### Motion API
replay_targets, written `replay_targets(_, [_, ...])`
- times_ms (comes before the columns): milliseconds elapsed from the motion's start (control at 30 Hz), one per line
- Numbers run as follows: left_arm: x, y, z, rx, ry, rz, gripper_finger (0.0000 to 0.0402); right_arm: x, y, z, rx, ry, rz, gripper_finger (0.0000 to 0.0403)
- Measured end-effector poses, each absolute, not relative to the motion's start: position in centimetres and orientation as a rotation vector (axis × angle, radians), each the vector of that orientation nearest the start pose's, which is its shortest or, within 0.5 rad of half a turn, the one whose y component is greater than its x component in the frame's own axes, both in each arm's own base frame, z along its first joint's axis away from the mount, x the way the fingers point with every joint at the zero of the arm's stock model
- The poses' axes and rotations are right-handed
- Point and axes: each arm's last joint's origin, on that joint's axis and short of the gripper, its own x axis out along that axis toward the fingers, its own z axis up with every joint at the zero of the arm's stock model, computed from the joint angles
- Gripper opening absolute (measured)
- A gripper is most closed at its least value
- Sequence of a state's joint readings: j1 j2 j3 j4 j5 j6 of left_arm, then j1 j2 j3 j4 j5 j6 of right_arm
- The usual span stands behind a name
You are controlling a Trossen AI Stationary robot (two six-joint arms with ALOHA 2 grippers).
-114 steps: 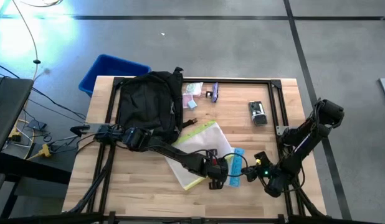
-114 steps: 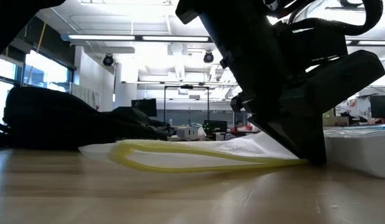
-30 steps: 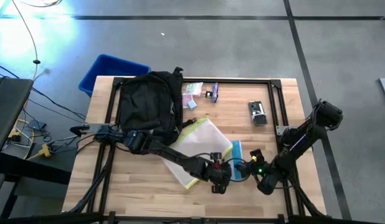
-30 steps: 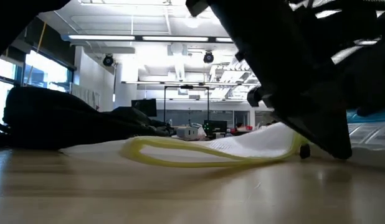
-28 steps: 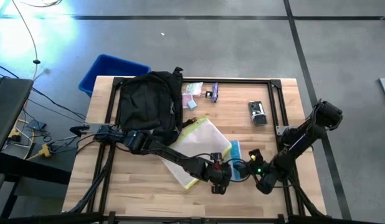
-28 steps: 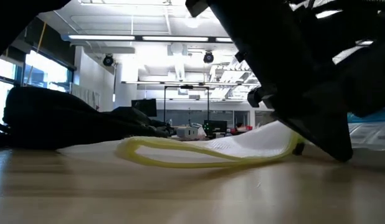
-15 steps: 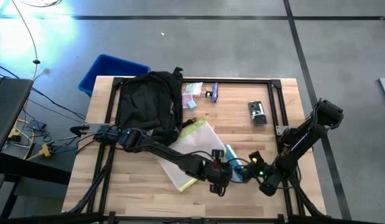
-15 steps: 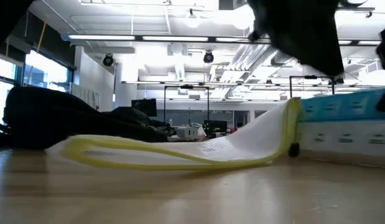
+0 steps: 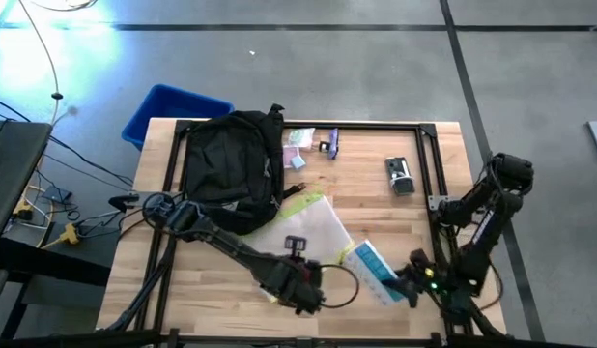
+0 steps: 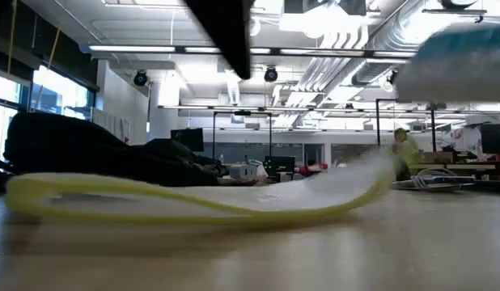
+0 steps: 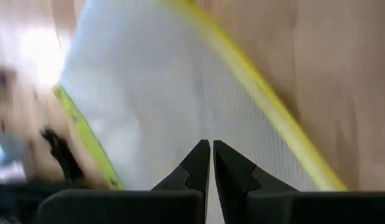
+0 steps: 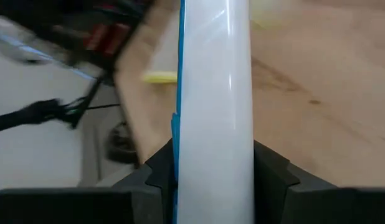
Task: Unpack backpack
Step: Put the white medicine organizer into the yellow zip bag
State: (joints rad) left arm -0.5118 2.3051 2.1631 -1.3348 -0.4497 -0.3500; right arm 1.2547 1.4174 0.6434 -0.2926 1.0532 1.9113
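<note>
One backpack lies at the table's far-left corner, long axis running far-to-near, top loop toward the far edge. Clear pouch sits just beside it toward the near edge. Left gripper hovers over the pouch near the near edge, fingers pressed together on nothing. Right gripper at the near-right corner is clamped on a white-blue box. Left arm is nearer; backpack lies far-left of its fingers.

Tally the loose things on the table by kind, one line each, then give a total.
Backpack: 1
Pouch with yellow edge: 1
Blue and white box, held by the right gripper: 1
Small items near the far edge: 4
Total: 7
</note>
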Motion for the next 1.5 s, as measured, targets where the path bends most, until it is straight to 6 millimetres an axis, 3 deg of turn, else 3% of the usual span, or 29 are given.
replay_targets(233, [39.6, -22.8, 19.4, 0.311, 1.352, 0.062, 0.0077, 8.8, 23.8, 19.4, 0.756, 0.209, -0.159, 0.0117])
replay_targets(500, [39.4, -24.4, 18.2, 0.200, 1.321, -0.001, 0.0155, 9.5, 23.8, 19.7, 0.679, 0.203, -0.174, 0.0117])
replay_targets(733, [39.0, -25.7, 17.9, 0.312, 1.202, 0.060, 0.0168, 9.6, 23.9, 19.3, 0.671, 0.211, -0.180, 0.0117])
replay_targets(933, [38.4, -25.2, 15.9, 0.231, 1.262, 0.108, 0.0168, 9.8, 23.9, 19.3, 0.686, 0.218, -0.182, 0.0117])
replay_targets(1167, [37.9, -24.7, 15.1, 0.252, 1.293, 0.156, 0.0148, 9.8, 23.9, 19.3, 0.682, 0.221, -0.179, 0.0117])
replay_targets(1267, [38.1, -24.4, 15.1, 0.244, 1.295, 0.163, 0.0109, 9.8, 23.9, 19.3, 0.682, 0.222, -0.179, 0.0117])
replay_targets(1400, [38.3, -23.8, 15.1, 0.233, 1.309, 0.195, 0.0028, 9.9, 23.9, 19.3, 0.693, 0.237, -0.179, 0.0117])
replay_targets(1500, [38.5, -23.4, 15.1, 0.242, 1.295, 0.221, 0.0009, 10.5, 23.8, 19.0, 0.735, 0.306, -0.187, 0.0117])
